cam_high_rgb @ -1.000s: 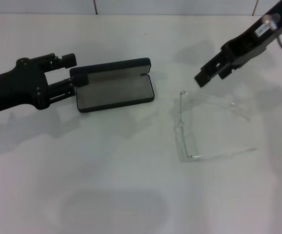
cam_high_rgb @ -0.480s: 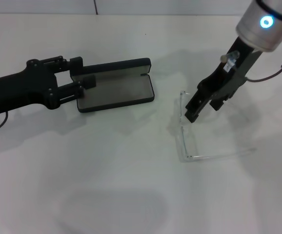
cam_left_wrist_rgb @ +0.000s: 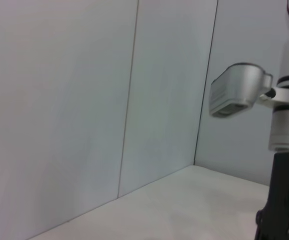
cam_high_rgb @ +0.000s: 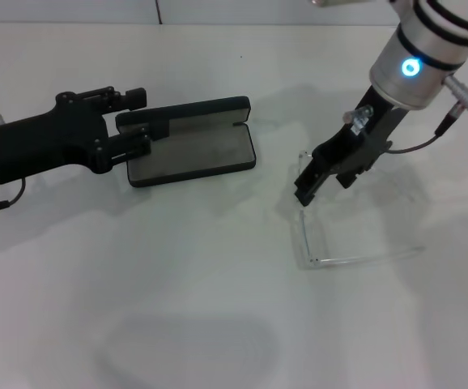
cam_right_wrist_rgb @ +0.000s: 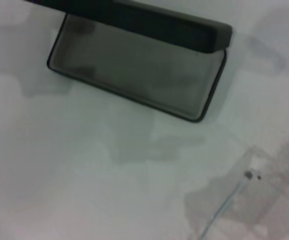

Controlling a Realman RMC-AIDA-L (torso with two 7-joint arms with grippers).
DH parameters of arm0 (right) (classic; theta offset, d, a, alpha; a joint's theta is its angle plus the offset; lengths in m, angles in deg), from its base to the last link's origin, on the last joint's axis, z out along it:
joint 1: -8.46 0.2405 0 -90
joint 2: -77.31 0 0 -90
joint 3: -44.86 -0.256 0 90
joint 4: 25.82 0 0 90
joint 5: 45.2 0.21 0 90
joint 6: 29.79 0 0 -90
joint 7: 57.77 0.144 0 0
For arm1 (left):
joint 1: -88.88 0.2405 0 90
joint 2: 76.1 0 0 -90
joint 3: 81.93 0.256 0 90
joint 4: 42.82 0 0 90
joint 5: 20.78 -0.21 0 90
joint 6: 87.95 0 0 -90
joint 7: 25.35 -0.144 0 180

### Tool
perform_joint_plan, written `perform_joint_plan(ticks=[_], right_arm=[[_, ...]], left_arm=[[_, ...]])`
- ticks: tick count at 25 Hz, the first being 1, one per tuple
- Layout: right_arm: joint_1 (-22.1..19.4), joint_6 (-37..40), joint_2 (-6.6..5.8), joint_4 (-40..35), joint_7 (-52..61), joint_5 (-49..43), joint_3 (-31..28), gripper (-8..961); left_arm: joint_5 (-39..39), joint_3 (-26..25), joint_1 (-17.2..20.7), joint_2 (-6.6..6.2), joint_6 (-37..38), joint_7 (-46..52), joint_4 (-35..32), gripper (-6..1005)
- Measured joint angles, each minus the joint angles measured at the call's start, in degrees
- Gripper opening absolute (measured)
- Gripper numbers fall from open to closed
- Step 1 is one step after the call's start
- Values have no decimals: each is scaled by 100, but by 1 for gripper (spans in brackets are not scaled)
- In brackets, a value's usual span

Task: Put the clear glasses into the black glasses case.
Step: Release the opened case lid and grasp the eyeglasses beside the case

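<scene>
The black glasses case [cam_high_rgb: 193, 154] lies open at the middle left of the table, its lid up at the back and its grey lining showing; it also fills the top of the right wrist view [cam_right_wrist_rgb: 134, 75]. My left gripper [cam_high_rgb: 141, 121] reaches in from the left, open, with one finger behind and one in front of the lid's left end. The clear glasses [cam_high_rgb: 303, 235] lie to the right of the case with their arms unfolded; one hinge shows in the right wrist view [cam_right_wrist_rgb: 249, 175]. My right gripper [cam_high_rgb: 327, 182] hangs open just over the glasses' front, its lower finger at the lens top.
The table [cam_high_rgb: 177, 284] is white, with a tiled wall behind it. The left wrist view looks across at the wall and at the right arm's silver wrist housing [cam_left_wrist_rgb: 237, 90].
The right arm has swung down and left from the far right corner to the front of the glasses. The left gripper has slid right over the case's left end.
</scene>
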Motion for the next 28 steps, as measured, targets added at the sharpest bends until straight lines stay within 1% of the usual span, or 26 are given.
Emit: perform_joint_plan(ticks=[3,8,12,18,22,27,28], right_arm=[[-65,-282,1,106,-35,278,153,779],[-137,-698,4,202,-28,720,673,779],[-142,-973,4,357,-41,975,956,778],[-214,-1169,3,414,-45,1129,1119,778],[-256,-1216,3,416,-50,1298,1320,778],[-232,-1170,3,407,-67,1358,1717,644],[-229,-1133,3,387,-95,1357,1758,598]], left_arm=[[0,-6,-39,5,-7,-89,96,582],[0,-3,-48,7,-49,-143,121,582],[0,0,-48,14,-83,-154,124,583],[4,3,-49,24,-143,-174,147,583],[6,8,-102,24,-143,-272,296,583],[8,9,-130,23,-143,-292,340,583],[9,9,-132,22,-143,-292,341,583]])
